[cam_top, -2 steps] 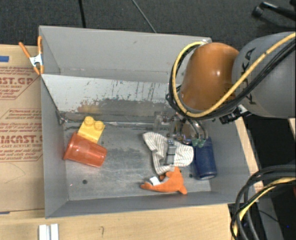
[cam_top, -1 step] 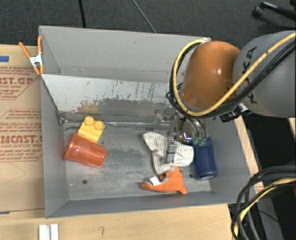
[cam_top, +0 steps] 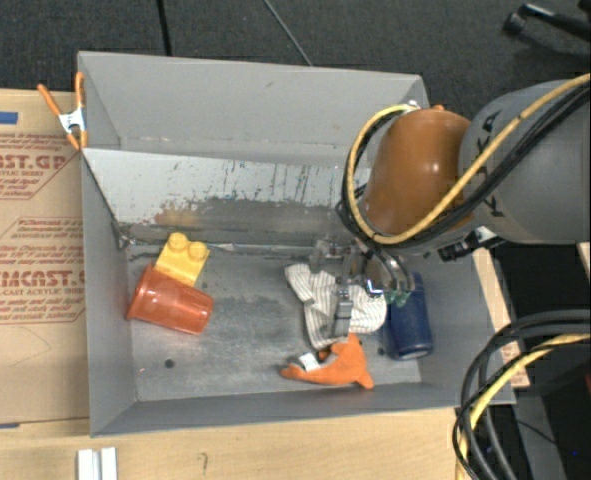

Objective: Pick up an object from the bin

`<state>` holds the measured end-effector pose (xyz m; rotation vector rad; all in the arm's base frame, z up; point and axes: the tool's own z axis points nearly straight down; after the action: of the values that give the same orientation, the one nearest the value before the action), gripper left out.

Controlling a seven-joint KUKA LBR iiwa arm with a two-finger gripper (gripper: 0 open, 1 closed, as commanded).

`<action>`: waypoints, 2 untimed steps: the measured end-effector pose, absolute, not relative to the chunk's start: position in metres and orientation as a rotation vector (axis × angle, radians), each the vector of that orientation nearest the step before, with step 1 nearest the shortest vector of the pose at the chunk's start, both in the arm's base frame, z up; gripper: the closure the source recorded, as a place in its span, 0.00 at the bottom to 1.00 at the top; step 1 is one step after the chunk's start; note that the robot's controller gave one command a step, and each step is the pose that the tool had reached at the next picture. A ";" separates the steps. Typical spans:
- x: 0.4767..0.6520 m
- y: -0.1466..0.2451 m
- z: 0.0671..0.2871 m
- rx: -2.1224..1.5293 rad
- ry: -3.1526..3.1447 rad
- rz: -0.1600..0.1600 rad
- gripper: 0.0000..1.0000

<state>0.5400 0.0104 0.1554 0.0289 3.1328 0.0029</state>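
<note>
Camera view: arm comes in from the right, its orange wrist cover point(cam_top: 415, 173) over the bin's point(cam_top: 225, 108) right half. Gripper point(cam_top: 342, 303) is down at the floor, right of centre, on a crumpled white cloth with grey stripes point(cam_top: 307, 284). Can't tell whether the gripper is spread or closed: the cloth bunches around it and the wrist blocks the top. The cloth sits crumpled on the bin floor. Just in front of it is a floppy orange piece point(cam_top: 343, 368), touching the cloth's lower edge. A dark blue cylinder point(cam_top: 409, 330) lies just right of the cloth. Well apart on the left are a yellow toy brick point(cam_top: 183, 258) and an orange cup point(cam_top: 170, 305) on its side, touching each other.
</note>
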 end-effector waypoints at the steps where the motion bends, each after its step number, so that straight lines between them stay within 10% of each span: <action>1: 0.530 -0.015 0.127 0.282 3.127 0.002 1.00; 2: 0.529 -0.014 0.126 0.280 3.128 0.001 0.00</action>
<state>0.5295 -0.0144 0.1265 0.2802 3.1280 0.0014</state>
